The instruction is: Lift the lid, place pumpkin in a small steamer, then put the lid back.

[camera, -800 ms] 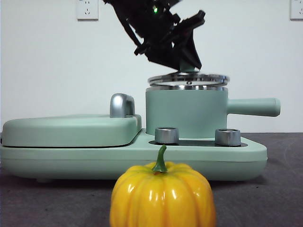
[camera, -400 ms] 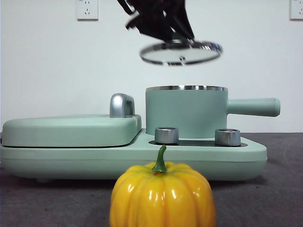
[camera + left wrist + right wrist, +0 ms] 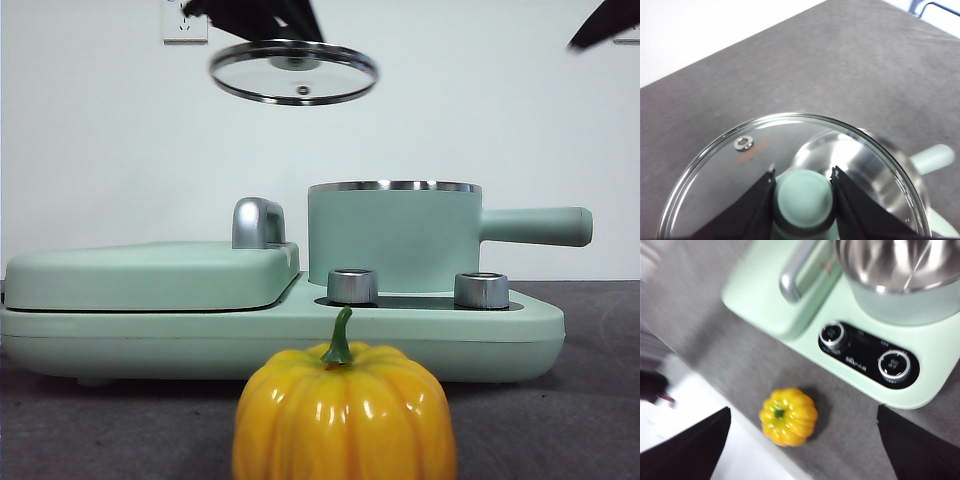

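Observation:
My left gripper [image 3: 803,176] is shut on the mint-green knob of the lid [image 3: 294,72], a clear glass disc with a steel rim, and holds it high in the air to the left of the small steamer [image 3: 393,235]. The lid [image 3: 730,175] fills the lower half of the left wrist view. The steamer is a mint-green pot, uncovered, with its handle pointing right; its steel inside shows in the right wrist view [image 3: 890,265]. The yellow-orange pumpkin [image 3: 343,413] sits on the grey table in front of the base [image 3: 788,416]. My right gripper [image 3: 805,440] is open, high above the pumpkin.
The steamer stands on a wide mint-green base [image 3: 200,335] with two chrome dials [image 3: 352,286]. A flat mint-green cover [image 3: 150,272] with a chrome handle [image 3: 257,222] lies on its left half. A black tip [image 3: 603,25] shows at the top right of the front view.
My left gripper lifted the lid off the steamer and carried it up and to the left. The black tip came into the top right corner.

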